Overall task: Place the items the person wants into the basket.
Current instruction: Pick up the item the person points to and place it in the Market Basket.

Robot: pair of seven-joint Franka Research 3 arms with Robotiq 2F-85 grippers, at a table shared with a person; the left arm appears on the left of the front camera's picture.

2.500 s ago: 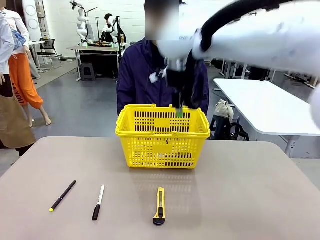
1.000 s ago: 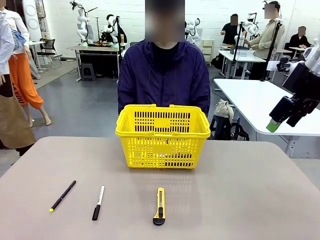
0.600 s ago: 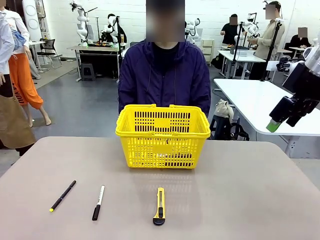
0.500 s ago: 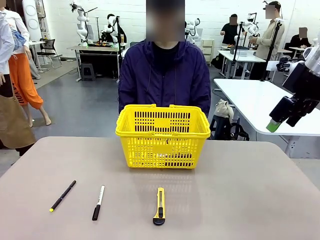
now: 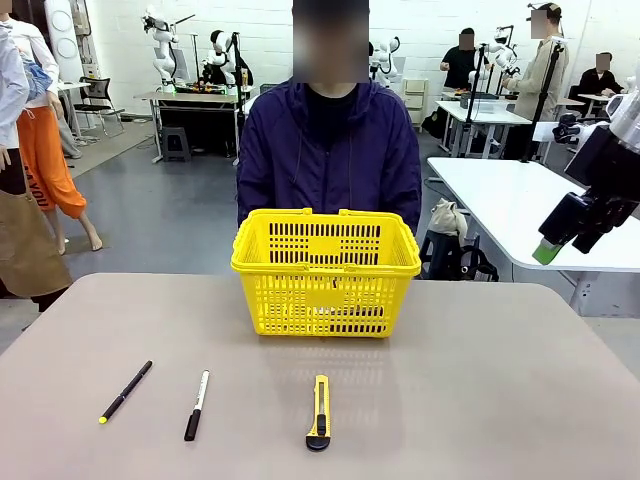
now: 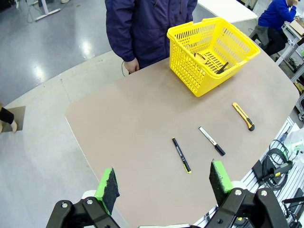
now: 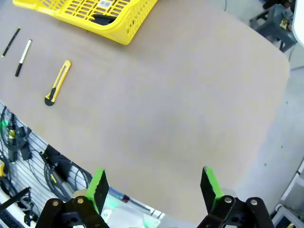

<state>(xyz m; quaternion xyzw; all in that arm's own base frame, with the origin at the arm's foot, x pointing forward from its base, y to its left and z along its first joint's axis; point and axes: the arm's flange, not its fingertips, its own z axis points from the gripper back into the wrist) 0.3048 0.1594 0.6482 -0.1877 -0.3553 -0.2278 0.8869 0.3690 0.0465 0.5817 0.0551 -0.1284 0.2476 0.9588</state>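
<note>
The yellow basket (image 5: 325, 270) stands at the far middle of the table, in front of the person (image 5: 328, 150) in the dark purple jacket. Dark tools (image 6: 216, 66) lie inside the basket (image 6: 213, 52). A yellow-and-black utility knife (image 5: 318, 411) lies on the table, nearer me than the basket. My right gripper (image 5: 548, 247) hangs high off the table's right side. It stands open with nothing between its fingers (image 7: 154, 187), and looks down on the knife (image 7: 58, 82) and the basket (image 7: 95, 14). My left gripper (image 6: 165, 183) is open too, high over the table's left edge, far from the knife (image 6: 243, 116).
A black pen with a yellow tip (image 5: 126, 391) and a white-and-black marker (image 5: 197, 404) lie left of the knife. The tabletop (image 5: 480, 380) right of the knife is bare. Cables hang below the table's near edge (image 7: 28, 152). Other tables and people stand behind.
My right arm, which hung over the basket earlier, has drawn back to the right and up. Over the last second nothing has moved.
</note>
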